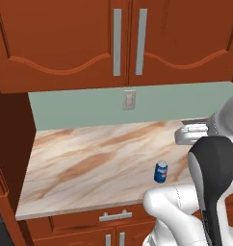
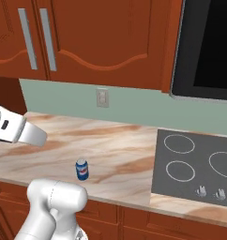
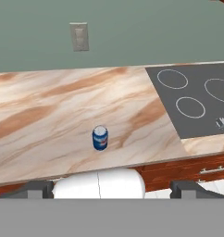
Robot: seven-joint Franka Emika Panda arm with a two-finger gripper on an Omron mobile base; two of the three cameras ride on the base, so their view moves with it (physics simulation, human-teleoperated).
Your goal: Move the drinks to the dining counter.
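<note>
One of the drinks, a blue can with a white label [image 1: 161, 172] [image 2: 81, 169] [image 3: 100, 138], stands upright near the front edge of a marble counter [image 1: 84, 158] [image 3: 44, 115] under red-brown wall cabinets. My gripper [image 3: 115, 190] is open. Its two dark fingertips [image 3: 37, 189] stand far apart at the bottom of the hand view with nothing between them. It hovers in front of and above the can, well apart from it. The dining counter is out of view.
A black cooktop [image 2: 195, 164] [image 3: 197, 97] is set into the counter right of the can. Red-brown wall cabinets [image 1: 113, 38] hang above, with a wall outlet [image 1: 129, 100] on the grey-green backsplash. A dark appliance [image 2: 209, 47] hangs over the cooktop. Drawers [image 1: 116, 216] run below the counter edge.
</note>
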